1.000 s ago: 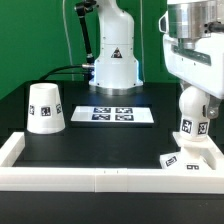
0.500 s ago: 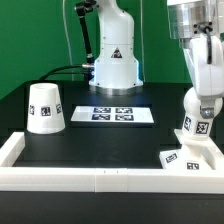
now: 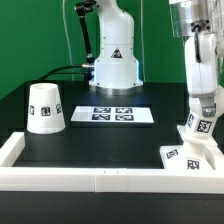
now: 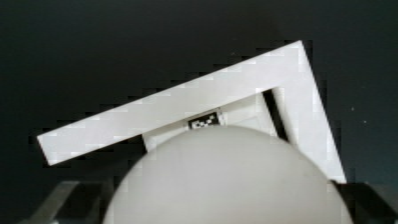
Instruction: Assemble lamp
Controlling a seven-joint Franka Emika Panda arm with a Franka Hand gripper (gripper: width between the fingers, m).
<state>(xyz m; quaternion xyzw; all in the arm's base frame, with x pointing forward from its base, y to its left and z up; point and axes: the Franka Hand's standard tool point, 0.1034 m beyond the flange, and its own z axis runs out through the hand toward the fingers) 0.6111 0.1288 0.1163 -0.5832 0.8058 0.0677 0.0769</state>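
Observation:
My gripper (image 3: 203, 110) is shut on the white round bulb (image 3: 204, 125), which carries a square tag. I hold it on the flat square base (image 3: 190, 153) at the exterior view's right, near the front wall. In the wrist view the bulb (image 4: 222, 178) fills the space between my dark fingers (image 4: 68, 203), and the base with its tag (image 4: 206, 123) lies below in the corner of the white wall. The tapered shade (image 3: 45, 107) stands mouth-down at the exterior view's left, far from my gripper.
The marker board (image 3: 123, 115) lies flat in the middle at the back. A white raised wall (image 3: 80, 178) runs along the front and sides of the black table. The robot's own pedestal (image 3: 113, 65) stands behind the marker board.
My gripper with the bulb has moved toward the exterior view's right, over the base. The shade has not moved, but the base has tipped with the bulb.

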